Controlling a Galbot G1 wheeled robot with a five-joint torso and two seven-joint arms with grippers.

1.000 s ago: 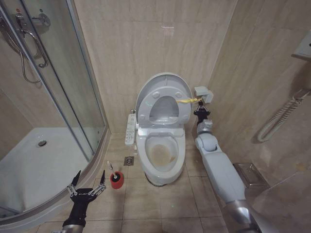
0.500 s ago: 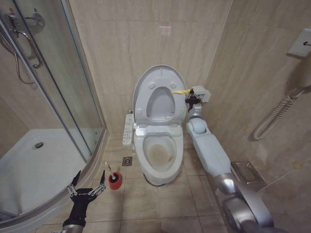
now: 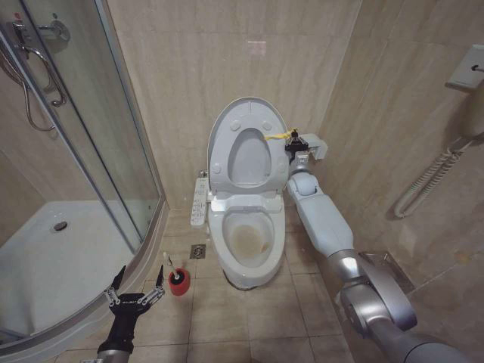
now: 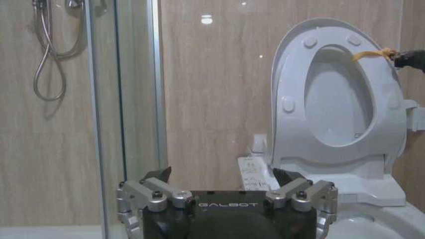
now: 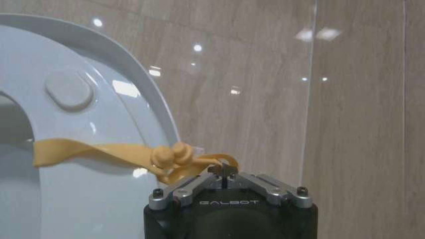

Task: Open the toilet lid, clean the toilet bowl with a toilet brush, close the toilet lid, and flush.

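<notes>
The toilet lid [image 3: 248,160] stands upright against the wall, seen through the hole of the raised seat ring [image 3: 224,151] in front of it. A yellow band [image 3: 278,137] is looped around the seat's edge. My right gripper [image 3: 292,139] is beside that edge, shut on the band [image 5: 99,149]. Below, the toilet bowl [image 3: 247,240] is open and stained brown inside. The toilet brush [image 3: 167,264] stands in its red holder [image 3: 179,282] on the floor left of the bowl. My left gripper [image 3: 136,290] is held open well above the floor, left of the holder.
A glass shower enclosure [image 3: 113,151] and white shower tray [image 3: 45,265] take up the left. A control panel [image 3: 200,200] sits on the toilet's left side, and a floor drain [image 3: 199,251] lies nearby. A wall box [image 3: 318,147] and hose [image 3: 431,181] are on the right wall.
The camera view shifted. My right gripper moved left and up with the yellow band, closer to the seat's edge, and lid and seat stand more upright. The left gripper has stayed put.
</notes>
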